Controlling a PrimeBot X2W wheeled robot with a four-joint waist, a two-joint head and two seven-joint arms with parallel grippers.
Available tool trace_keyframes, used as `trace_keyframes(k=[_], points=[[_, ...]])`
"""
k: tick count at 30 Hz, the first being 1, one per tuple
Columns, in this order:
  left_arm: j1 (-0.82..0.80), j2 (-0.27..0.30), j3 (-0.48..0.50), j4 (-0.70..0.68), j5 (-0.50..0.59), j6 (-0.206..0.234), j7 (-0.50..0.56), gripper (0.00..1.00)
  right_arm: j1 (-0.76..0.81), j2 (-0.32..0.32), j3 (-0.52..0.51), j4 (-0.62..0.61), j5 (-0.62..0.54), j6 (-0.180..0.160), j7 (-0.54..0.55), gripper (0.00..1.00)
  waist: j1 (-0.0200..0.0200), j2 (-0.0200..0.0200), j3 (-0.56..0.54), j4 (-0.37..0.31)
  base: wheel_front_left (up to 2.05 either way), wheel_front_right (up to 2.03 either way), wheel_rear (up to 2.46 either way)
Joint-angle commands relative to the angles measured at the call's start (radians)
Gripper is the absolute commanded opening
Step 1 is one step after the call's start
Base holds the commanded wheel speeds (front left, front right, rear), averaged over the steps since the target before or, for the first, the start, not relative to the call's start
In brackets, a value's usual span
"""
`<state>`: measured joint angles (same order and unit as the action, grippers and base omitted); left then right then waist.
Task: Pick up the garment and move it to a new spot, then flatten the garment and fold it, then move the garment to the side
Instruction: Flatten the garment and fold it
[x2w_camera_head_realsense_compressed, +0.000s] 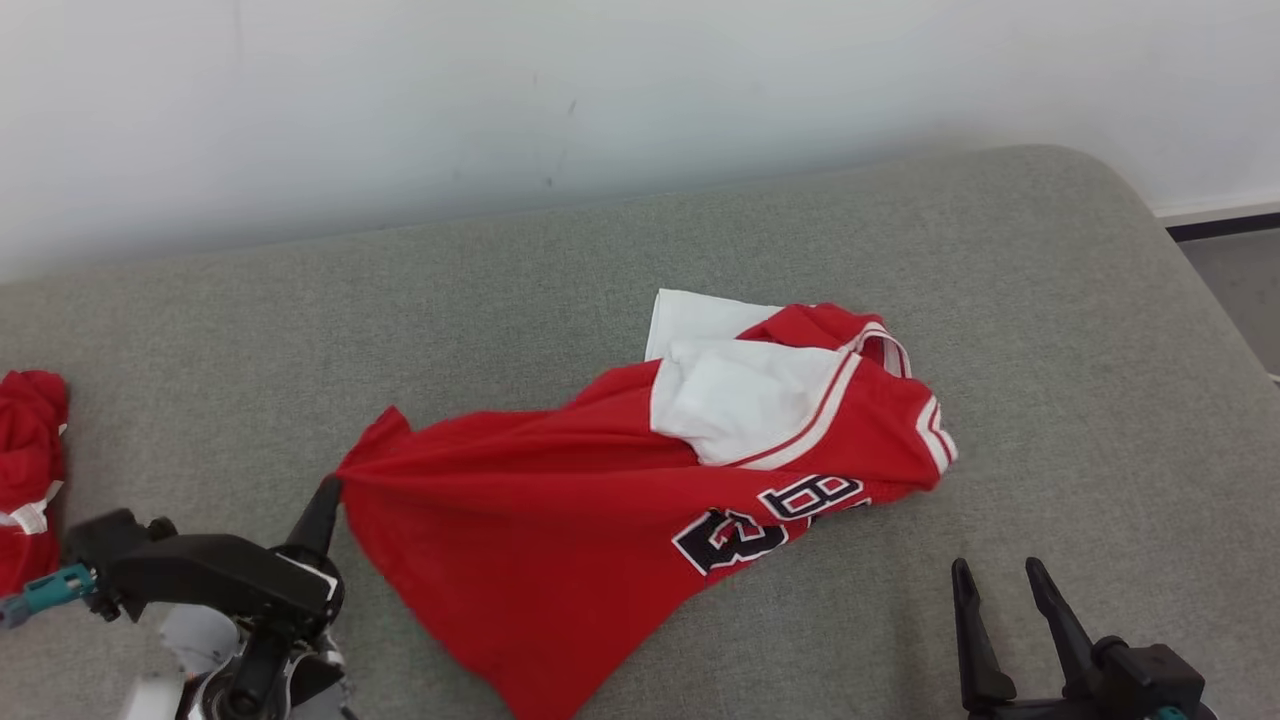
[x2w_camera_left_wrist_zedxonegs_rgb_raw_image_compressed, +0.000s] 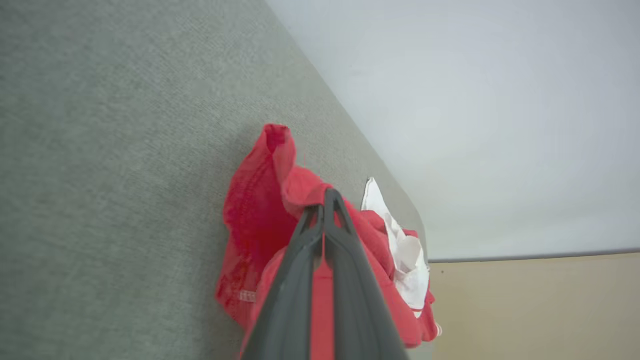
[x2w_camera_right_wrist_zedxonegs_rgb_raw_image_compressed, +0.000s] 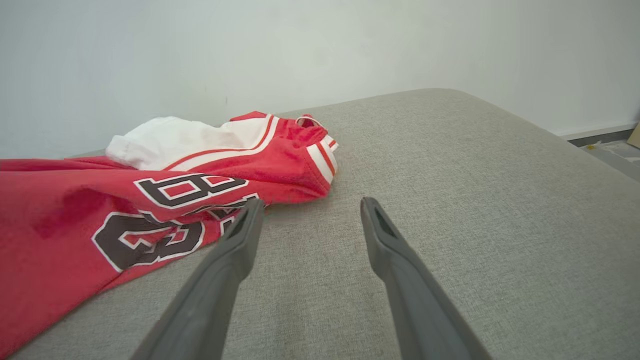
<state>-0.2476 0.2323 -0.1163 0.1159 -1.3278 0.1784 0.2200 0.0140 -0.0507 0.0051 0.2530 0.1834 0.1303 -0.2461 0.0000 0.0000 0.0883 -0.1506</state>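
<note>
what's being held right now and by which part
The left gripper pinches the red jersey by a bunched edge of its fabric; the right gripper is open, empty.

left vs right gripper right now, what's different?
Left gripper is shut, pinching the red jersey's edge; right gripper is open and holds nothing. Left gripper touches the jersey; right gripper sits apart from it over the bare grey cushion. Both have long dark fingers.

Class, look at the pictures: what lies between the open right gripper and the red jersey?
A bare stretch of grey cushion; the head view shows it between the right gripper and the jersey.
</note>
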Motion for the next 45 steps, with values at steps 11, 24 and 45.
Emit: trace_keyframes(k=[11,24,45], points=[[-0.148,0.085,-0.081,0.272,0.220,0.035,-0.092,0.00,-0.022,0.000,0.016,-0.016,-0.009,0.001,0.016,1.00,0.0000,0.0000,0.015,-0.020,0.00,0.00,0.00],[-0.172,0.047,-0.169,0.452,0.411,-0.041,-0.400,1.00,-0.027,0.000,0.002,-0.041,-0.016,0.001,0.031,1.00,0.0000,0.0000,0.007,-0.002,0.00,0.00,0.00],[0.283,-0.122,0.028,-0.023,1.001,-0.128,-0.486,1.00,-0.058,0.000,-0.026,-0.059,-0.023,0.001,0.077,1.00,0.0000,0.0000,-0.054,0.077,0.00,0.00,0.00]])
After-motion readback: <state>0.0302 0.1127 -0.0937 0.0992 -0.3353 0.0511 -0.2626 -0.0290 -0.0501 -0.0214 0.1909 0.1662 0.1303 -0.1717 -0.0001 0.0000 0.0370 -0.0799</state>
